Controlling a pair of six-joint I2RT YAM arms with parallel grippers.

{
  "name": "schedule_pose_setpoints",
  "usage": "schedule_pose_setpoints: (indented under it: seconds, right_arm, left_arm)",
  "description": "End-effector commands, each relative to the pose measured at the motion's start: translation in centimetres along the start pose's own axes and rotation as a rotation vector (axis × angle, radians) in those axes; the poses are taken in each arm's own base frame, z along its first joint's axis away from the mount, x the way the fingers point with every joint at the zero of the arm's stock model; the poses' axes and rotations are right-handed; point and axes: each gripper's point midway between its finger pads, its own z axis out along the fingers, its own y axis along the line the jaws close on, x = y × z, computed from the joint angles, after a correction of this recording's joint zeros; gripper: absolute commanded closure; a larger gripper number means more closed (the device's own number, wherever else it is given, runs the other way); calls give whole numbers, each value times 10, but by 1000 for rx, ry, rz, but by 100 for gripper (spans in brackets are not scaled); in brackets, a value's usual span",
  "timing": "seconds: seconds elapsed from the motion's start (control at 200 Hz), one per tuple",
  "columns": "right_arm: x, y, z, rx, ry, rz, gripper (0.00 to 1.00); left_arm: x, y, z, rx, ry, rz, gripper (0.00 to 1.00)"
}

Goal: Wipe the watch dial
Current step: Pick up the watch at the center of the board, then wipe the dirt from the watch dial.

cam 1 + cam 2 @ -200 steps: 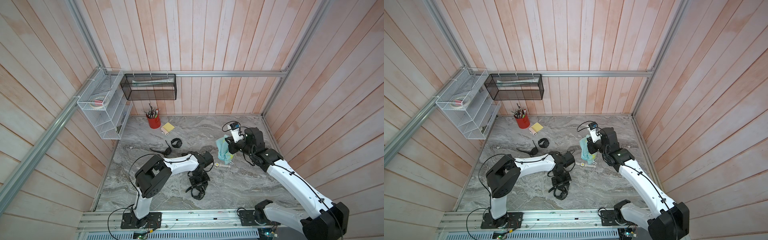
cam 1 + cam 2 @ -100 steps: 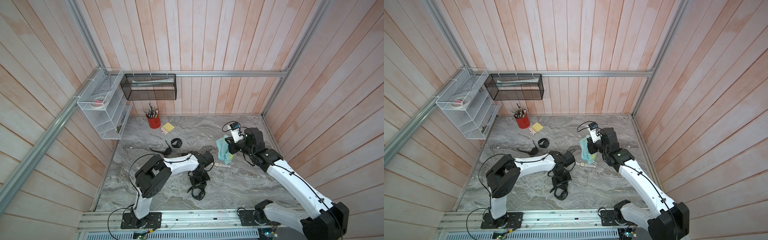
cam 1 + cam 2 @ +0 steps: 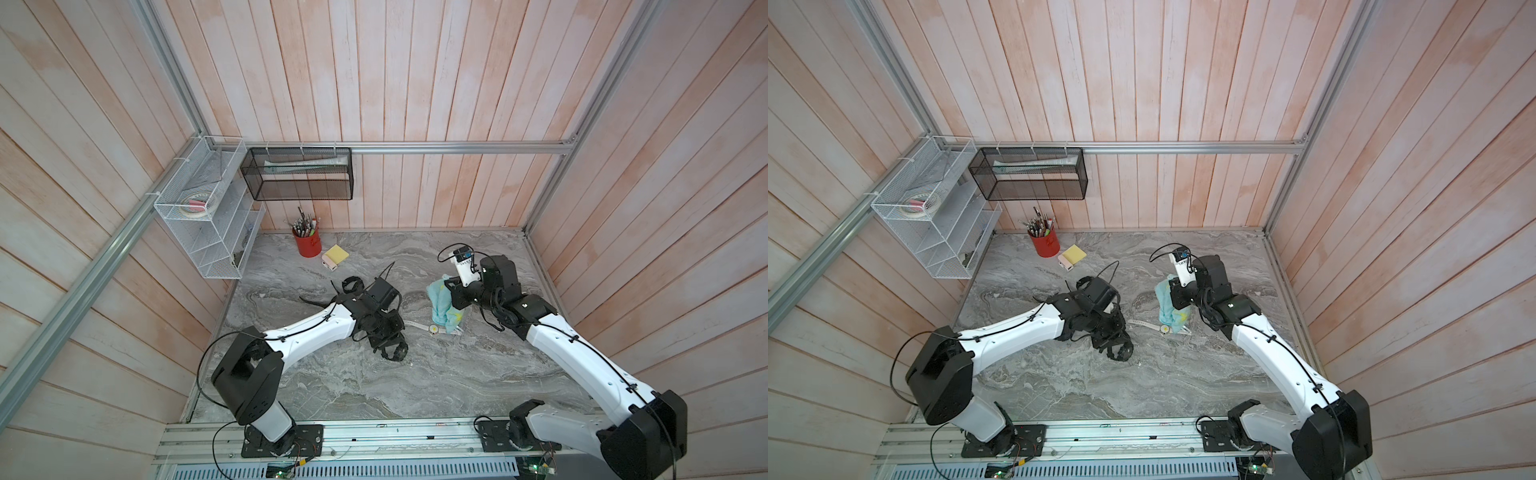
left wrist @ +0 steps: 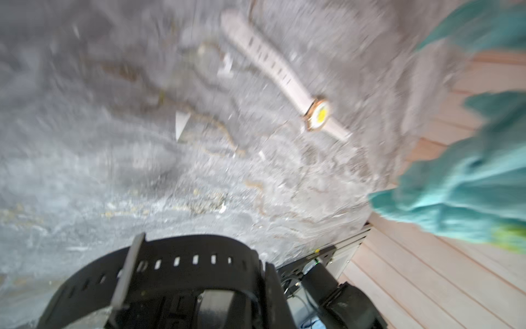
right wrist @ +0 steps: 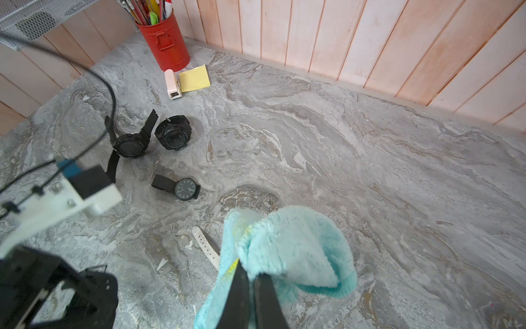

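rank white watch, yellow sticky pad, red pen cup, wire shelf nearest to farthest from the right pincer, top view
From the right pincer:
1. white watch, close by, toward the front
2. yellow sticky pad, toward the back
3. red pen cup, just past the pad
4. wire shelf, at the far left

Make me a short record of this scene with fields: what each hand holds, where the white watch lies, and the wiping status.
left hand: shut on black watch
right hand: shut on teal cloth, which hangs down
white watch: flat on table, yellow dial up, beside teal cloth
status: teal cloth apart from black watch, no wiping contact
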Motion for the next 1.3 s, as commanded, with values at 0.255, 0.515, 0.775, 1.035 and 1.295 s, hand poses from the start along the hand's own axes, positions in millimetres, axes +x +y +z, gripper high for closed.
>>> schedule_pose_setpoints:
  seconds: [0.255, 0.515, 0.775, 1.035, 1.295]
  right_arm:
    - [-5, 57, 17, -61, -16, -27, 100]
    - [-12, 121, 38, -191, -41, -70, 100]
    - [-34, 157, 49, -294, -117, -63, 100]
    - [-42, 160, 53, -303, -150, -42, 100]
    - [-46, 137, 54, -185, -173, 18, 100]
  left_arm:
    - [-81, -49, -82, 352, -263, 153, 100]
    - [-88, -63, -106, 482, -291, 183, 100]
    - [-84, -72, -117, 553, -314, 221, 100]
    - [-75, -65, -115, 574, -307, 203, 100]
    - [-62, -72, -113, 578, -302, 220, 100]
